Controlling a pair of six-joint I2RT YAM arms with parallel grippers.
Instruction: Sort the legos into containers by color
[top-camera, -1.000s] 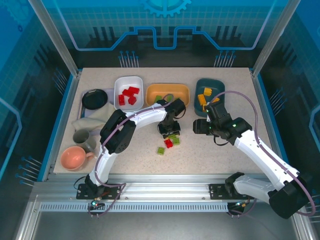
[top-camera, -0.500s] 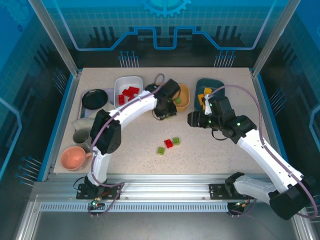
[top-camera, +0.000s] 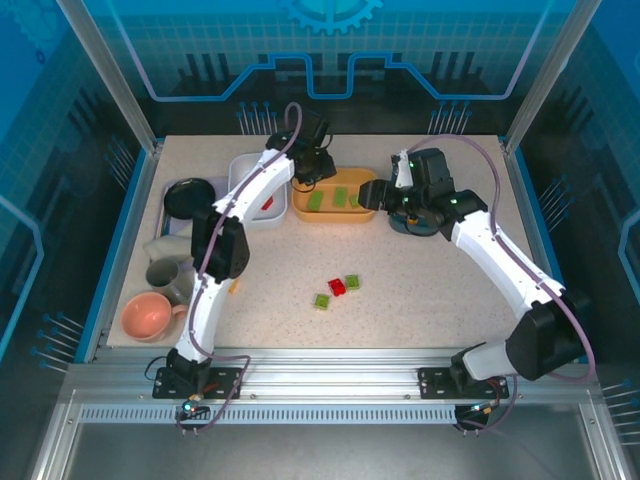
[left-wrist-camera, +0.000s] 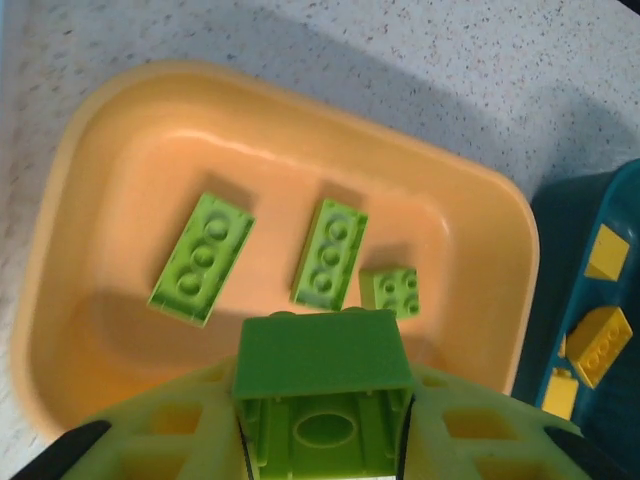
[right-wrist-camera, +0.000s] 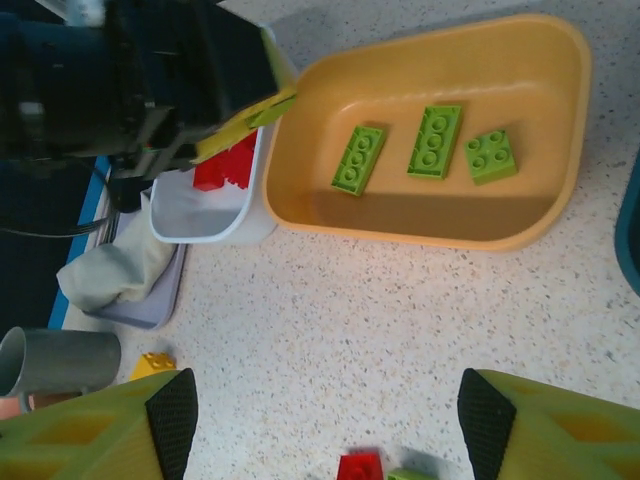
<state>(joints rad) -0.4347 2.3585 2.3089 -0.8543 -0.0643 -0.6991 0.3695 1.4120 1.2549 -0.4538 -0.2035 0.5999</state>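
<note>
My left gripper (left-wrist-camera: 322, 440) is shut on a green lego (left-wrist-camera: 322, 395) and holds it above the far-left side of the orange container (left-wrist-camera: 100, 330). Three green legos (left-wrist-camera: 330, 252) lie in that container (top-camera: 372, 192). My left gripper (top-camera: 318, 175) hangs between the white container (top-camera: 245, 170) and the orange one. Red legos (right-wrist-camera: 225, 165) lie in the white container (right-wrist-camera: 200, 215). Yellow legos (left-wrist-camera: 598, 340) lie in the teal container (left-wrist-camera: 560, 250). My right gripper (right-wrist-camera: 330, 420) is open and holds nothing; it (top-camera: 395, 205) hovers by the teal container (top-camera: 420, 225). On the table lie a red lego (top-camera: 338, 287) and two green legos (top-camera: 352, 282).
A yellow lego (right-wrist-camera: 150, 365) lies beside my left arm. At the left stand a black dish (top-camera: 188, 198), a grey cup (top-camera: 168, 275), a pink cup (top-camera: 150, 315) and a crumpled cloth (top-camera: 165, 245). The left arm (top-camera: 215, 250) arcs over the white container.
The left gripper has carried the green lego from the loose pile up to the orange container. The right gripper has moved back towards the teal container, its jaws slightly wider.
</note>
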